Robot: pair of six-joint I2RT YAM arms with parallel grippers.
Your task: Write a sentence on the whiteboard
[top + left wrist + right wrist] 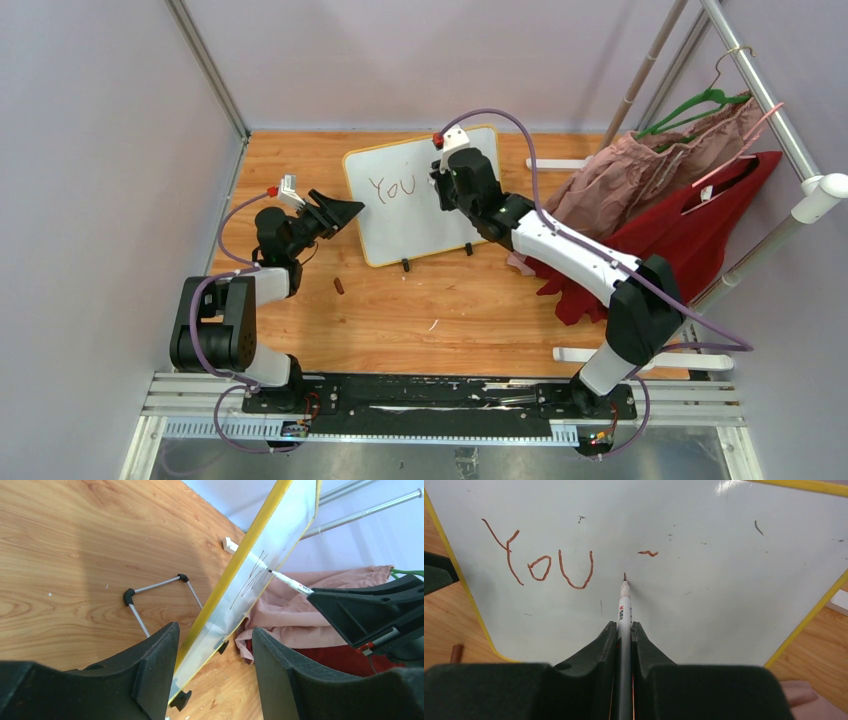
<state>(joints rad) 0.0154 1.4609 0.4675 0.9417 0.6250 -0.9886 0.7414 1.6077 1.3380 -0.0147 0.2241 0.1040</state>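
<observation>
Right wrist view shows the right pincer [624, 628] pressed tight on a marker [624, 602], and the marker's tip touches the whiteboard [724, 605]. Just left of the tip, the sentence [541, 565] has only its first word, "YOU", in reddish-brown lines. At the tip there is a tiny new mark, and a small squiggle sits a bit above it, so the next word looks only just begun. Most of the writing seems left to do. The whiteboard stands tilted on the desk [400, 320], toward the back. The left pincer [214, 630] is spread, with the board's side edge between its fingers. One finger is apart from the board, and the other is too close to tell. No box, cup or bin shows in any view.
</observation>
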